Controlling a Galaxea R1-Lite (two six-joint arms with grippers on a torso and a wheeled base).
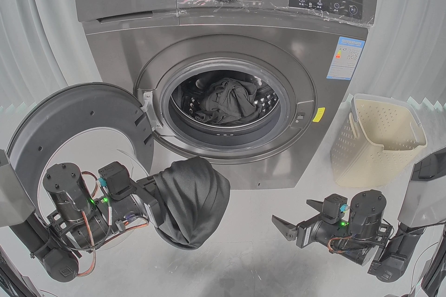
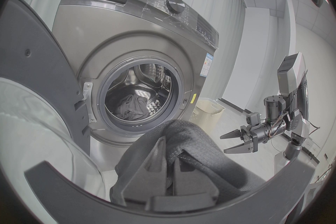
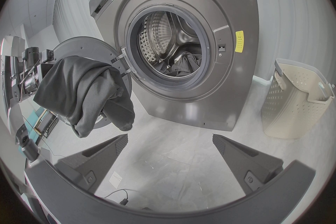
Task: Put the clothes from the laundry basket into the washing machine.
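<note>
The left gripper clamps a dark garment below the washer mouth. A second garment lies inside. The right gripper gapes empty near the basket.

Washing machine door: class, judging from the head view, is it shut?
No: the door is swung wide open, and a dark garment lies in the exposed drum.
</note>
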